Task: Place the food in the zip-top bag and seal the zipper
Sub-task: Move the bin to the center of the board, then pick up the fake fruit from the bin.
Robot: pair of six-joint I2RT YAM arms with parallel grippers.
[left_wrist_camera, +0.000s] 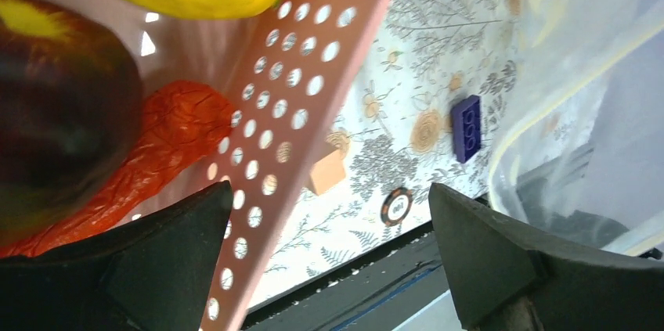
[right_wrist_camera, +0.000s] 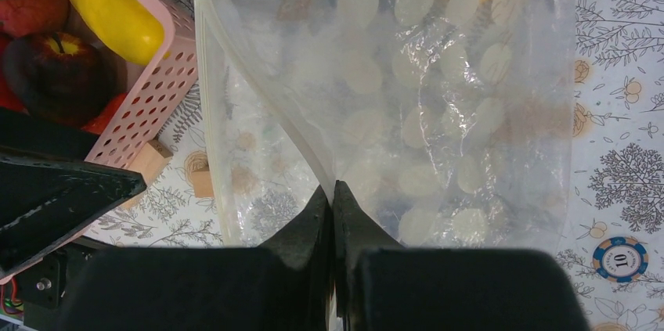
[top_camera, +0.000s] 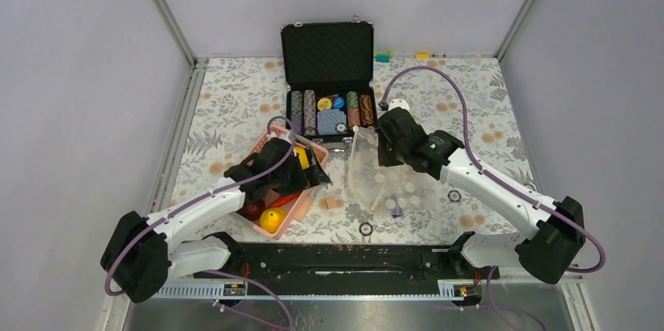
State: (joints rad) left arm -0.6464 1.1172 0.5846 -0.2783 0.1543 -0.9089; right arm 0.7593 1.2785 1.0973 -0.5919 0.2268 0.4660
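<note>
The food lies in a pink basket (top_camera: 302,204): a yellow piece (right_wrist_camera: 110,10), a dark red apple (right_wrist_camera: 59,65), an orange-red pepper (left_wrist_camera: 168,131) and a yellow-orange fruit (top_camera: 272,220). My left gripper (left_wrist_camera: 330,190) hangs open over the basket's right wall (left_wrist_camera: 305,73), one finger inside and one outside, holding nothing. The zip-top bag (right_wrist_camera: 438,96), clear with white dots, stands just right of the basket. My right gripper (right_wrist_camera: 333,186) is shut on the upper lip of its mouth and holds it up. The zipper (right_wrist_camera: 209,96) strip of the other lip sags, so the mouth gapes.
An open black case of poker chips (top_camera: 327,84) stands behind the basket and bag. Tan wooden blocks (top_camera: 329,203), a blue brick (left_wrist_camera: 467,127) and loose chips (top_camera: 366,228) (right_wrist_camera: 621,259) lie on the floral cloth near the front edge.
</note>
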